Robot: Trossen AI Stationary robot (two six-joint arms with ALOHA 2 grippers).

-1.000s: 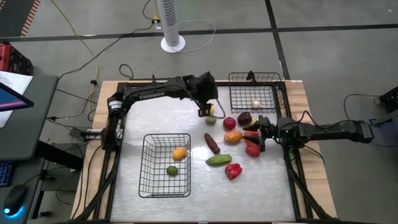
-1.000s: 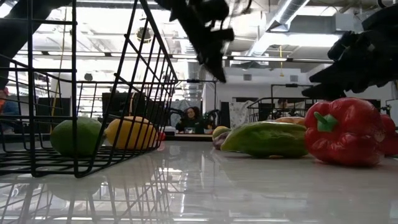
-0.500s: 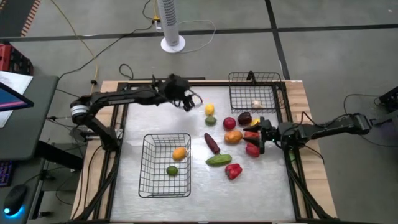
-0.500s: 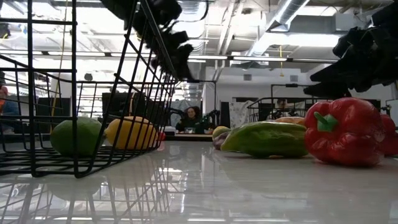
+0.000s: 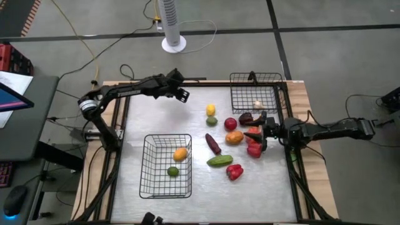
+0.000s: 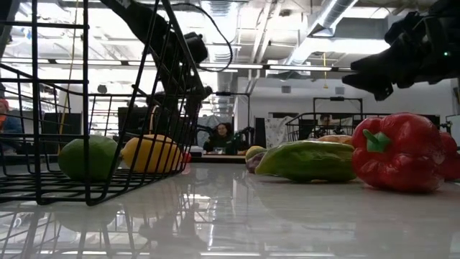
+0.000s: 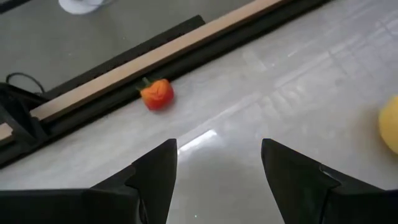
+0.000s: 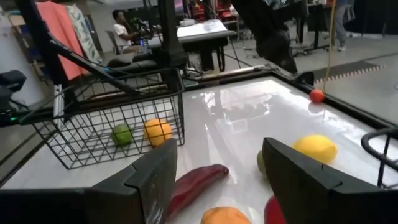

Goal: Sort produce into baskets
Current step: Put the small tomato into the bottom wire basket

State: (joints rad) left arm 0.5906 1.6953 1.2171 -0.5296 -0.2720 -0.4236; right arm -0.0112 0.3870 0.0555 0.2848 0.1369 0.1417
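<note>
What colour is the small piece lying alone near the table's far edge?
Orange-red; the small piece shows best in the left wrist view.

left end effector (image 5: 182,95) near far edge, right end effector (image 5: 260,132) among produce (image 5: 220,160), two baskets (image 5: 166,165)

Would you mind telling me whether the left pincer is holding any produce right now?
No, the left pincer is open with only bare table between its fingers; a small orange-red piece lies farther off.
</note>
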